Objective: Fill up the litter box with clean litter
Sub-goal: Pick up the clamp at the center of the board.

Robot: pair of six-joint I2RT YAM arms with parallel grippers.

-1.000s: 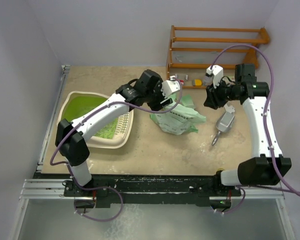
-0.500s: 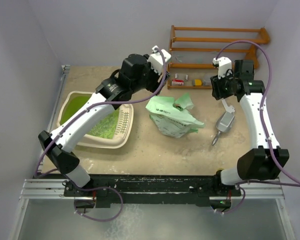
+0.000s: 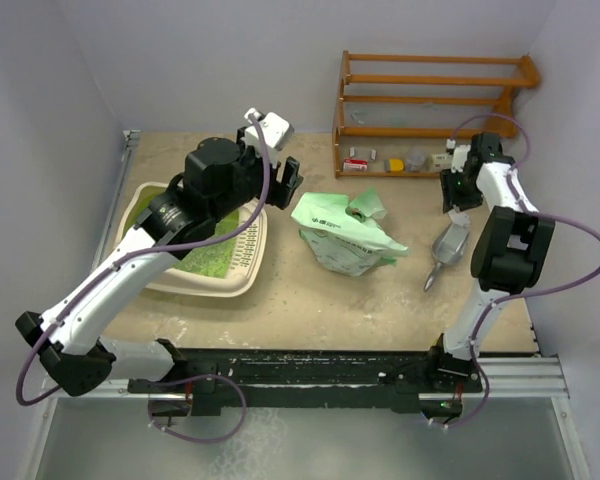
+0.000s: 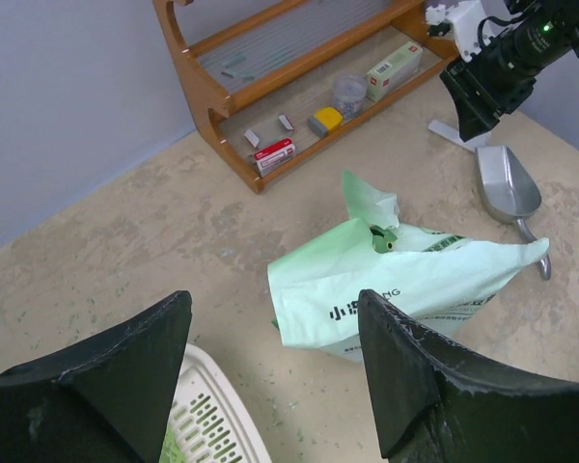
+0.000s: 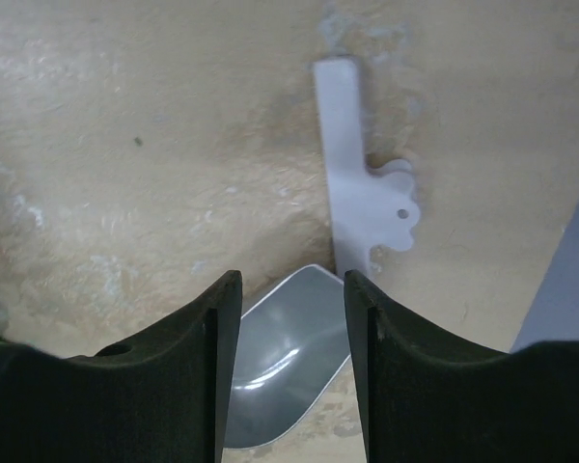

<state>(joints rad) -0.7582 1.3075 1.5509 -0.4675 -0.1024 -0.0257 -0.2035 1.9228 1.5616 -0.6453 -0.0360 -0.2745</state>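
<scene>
Currently noted left pincer point(image 4: 270, 309) open, empty, between box point(image 3: 220, 285) and bag point(image 4: 405, 280); right pincer point(image 5: 291, 285) parted, empty, above scoop point(image 5: 280, 367); litter point(image 3: 210, 260) in box.

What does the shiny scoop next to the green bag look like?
The scoop is shiny grey metal, with a deep rounded bowl and a thin handle pointing toward the near side. It lies on the sandy table, looking empty, right of the green bag. Nothing holds it; the right gripper hangs above its open end, fingers apart. A flat white strip lies at its mouth.
</scene>
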